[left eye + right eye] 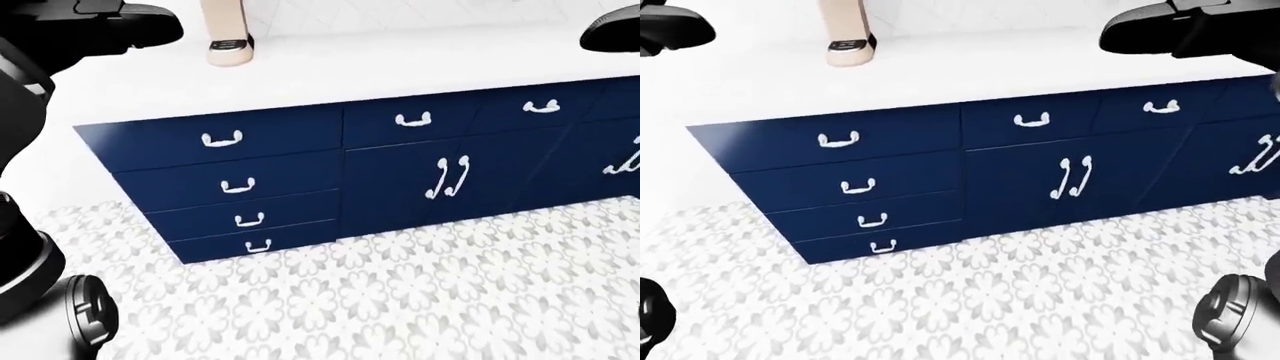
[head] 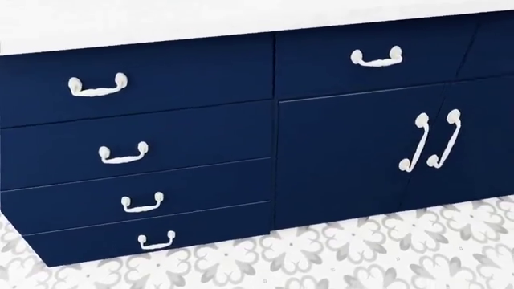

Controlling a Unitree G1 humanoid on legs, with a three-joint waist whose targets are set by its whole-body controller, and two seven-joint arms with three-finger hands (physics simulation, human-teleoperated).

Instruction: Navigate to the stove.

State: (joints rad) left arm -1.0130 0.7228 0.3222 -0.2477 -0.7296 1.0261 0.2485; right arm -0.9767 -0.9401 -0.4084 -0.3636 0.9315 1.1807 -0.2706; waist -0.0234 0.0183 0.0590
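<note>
Where views fall — navy cabinet [image 2: 193, 138], white-handled.

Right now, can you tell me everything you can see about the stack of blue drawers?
The drawer stack is four dark navy drawers, one above another, each shut and carrying one curved white handle at its middle. The fronts look like smooth painted wood. It sits under the white countertop, stands on the grey flower-patterned floor, and touches the double-door cupboard on its right in the left-eye view.
</note>
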